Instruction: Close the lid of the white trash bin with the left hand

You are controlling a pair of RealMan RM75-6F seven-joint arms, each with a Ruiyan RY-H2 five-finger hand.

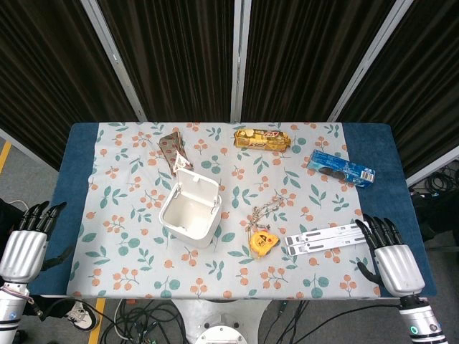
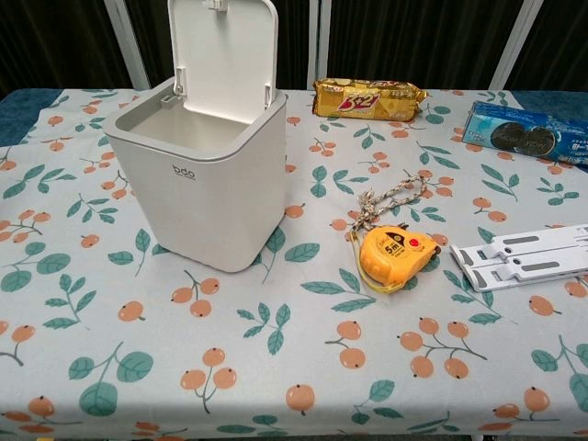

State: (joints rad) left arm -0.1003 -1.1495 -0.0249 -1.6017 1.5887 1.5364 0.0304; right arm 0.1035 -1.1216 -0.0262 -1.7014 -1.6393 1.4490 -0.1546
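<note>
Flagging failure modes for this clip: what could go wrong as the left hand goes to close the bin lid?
The white trash bin is unbraced, so a push on its upright lid may slide or tip it. The left hand hangs off the table edge; its sweep could snag the cloth. The brown packet lies just behind the bin.

The trash bin (image 1: 190,213) stands on the table (image 1: 79,154) left of centre, its lid (image 1: 196,185) raised upright at the back edge. Behind it, near the far edge, lies a small packet (image 1: 171,150). To the right of that packet lies a biscuit pack (image 1: 263,138), and further right a box (image 1: 341,167), possibly also biscuits. Right of the bin sits a tape measure (image 1: 262,241) with a cord (image 1: 267,211) just behind it. Right of the tape measure lies a folding stand (image 1: 324,239). The left hand (image 1: 25,245) and right hand (image 1: 389,256) flank the table's near corners.
</note>
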